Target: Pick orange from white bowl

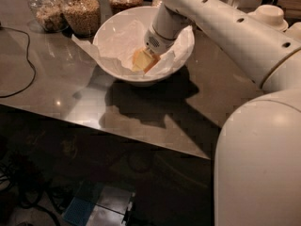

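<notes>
Far left on the grey table [61, 88]: glass jars of grain [82, 13]. Centre: large paper-lined white bowl [136, 78]. Yellow-orange round fruit, the orange [141, 61], sits inside, right of bowl centre; roundish, no long axis readable. Claw [148, 54] reaches into the bowl, touching the orange from upper right; its grip cannot be told.

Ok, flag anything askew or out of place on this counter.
Only the crumpled paper lining: it flops over the white bowl rim on the left and sticks out above the counter, the rest sitting inside. The gripper is down in the bowl at the orange. Nothing looks spilled or damaged.
</notes>
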